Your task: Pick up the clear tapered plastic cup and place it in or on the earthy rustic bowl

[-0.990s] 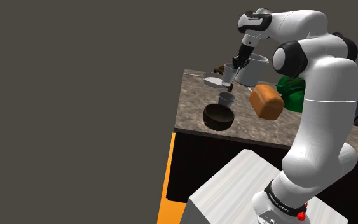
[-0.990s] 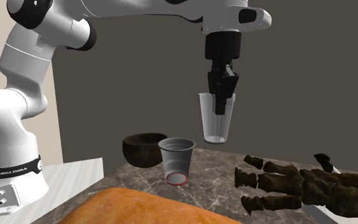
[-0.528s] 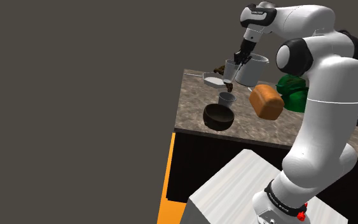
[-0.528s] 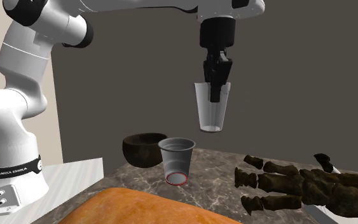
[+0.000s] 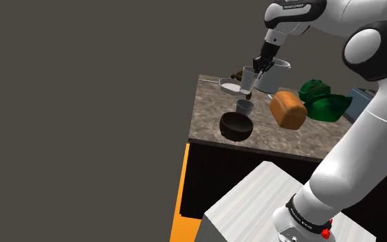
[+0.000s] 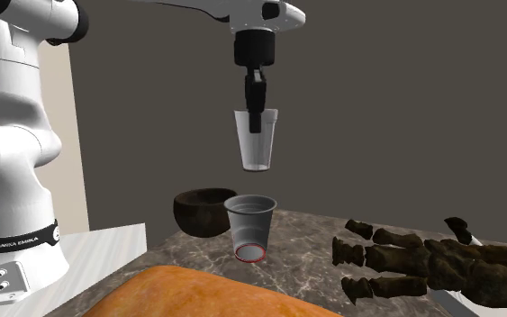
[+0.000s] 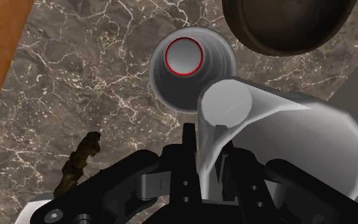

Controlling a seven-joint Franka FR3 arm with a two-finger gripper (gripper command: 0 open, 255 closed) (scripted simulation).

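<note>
A clear tapered cup (image 6: 256, 140) hangs upright in the air, my black gripper (image 6: 256, 115) shut on its rim from above. The shoulder view shows the held cup (image 5: 249, 81) and the gripper (image 5: 259, 70) high above the marble counter. Below it stands a second clear cup (image 6: 250, 227) with a red ring at its bottom, the same cup (image 7: 191, 67) showing just past the held cup (image 7: 254, 121) under the hand. The dark brown rustic bowl (image 6: 204, 210) sits on the counter beside that standing cup, near the counter's front edge (image 5: 236, 126), and it holds nothing.
An orange-brown bread loaf (image 5: 288, 109) lies near the bowl. A dark skeletal hand shape (image 6: 422, 261) rests on the marble counter (image 5: 212, 103). A white pot (image 5: 275, 74) and a green object (image 5: 322, 100) stand further back. The white stand (image 5: 260, 206) is beside the counter.
The gripper has risen with the cup and moved toward the second exterior view's left, nearer to above the standing cup and bowl. The arm's upper links have lifted.
</note>
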